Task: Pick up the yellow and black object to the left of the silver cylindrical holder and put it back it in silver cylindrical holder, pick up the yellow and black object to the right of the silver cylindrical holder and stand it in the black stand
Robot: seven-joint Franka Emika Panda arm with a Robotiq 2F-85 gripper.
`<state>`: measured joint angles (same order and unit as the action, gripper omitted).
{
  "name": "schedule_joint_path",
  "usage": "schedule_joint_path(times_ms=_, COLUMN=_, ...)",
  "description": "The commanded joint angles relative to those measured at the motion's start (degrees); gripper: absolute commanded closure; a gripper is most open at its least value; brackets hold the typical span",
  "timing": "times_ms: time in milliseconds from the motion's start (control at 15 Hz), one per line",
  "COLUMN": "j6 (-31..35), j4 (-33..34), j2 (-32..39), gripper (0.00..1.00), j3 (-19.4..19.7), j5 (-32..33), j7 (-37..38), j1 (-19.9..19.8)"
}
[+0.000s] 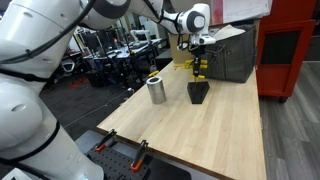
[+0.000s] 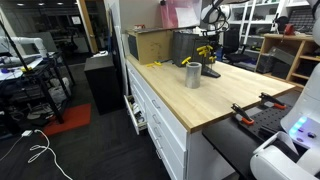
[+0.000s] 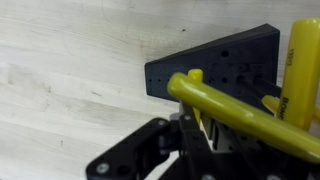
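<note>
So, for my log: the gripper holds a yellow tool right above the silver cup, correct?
Not the cup: the gripper holds the yellow tool above the black stand, as the wrist view shows. The silver cup stands beside the stand.

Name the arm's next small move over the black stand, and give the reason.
Probably ease the end effector straight down a little. It grips the yellow bar-shaped tool above the black stand, whose holed top shows close below in the wrist view. The tool's shaft is already standing in it, so a short, careful descent seems the likely next step.
</note>
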<state>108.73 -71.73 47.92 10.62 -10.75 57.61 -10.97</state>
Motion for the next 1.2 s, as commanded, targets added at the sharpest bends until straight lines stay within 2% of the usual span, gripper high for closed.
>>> schedule_joint_path(times_ms=0, j6=0.7, j4=-1.0, j2=-1.2, gripper=0.96, j3=0.2, j5=0.2, j7=-0.3, j1=0.1)
schedule_joint_path(times_ms=1133, j6=2.2, j4=-2.1, j2=-1.3, gripper=0.96, j3=0.8, j5=1.6, j7=0.0, j1=0.8)
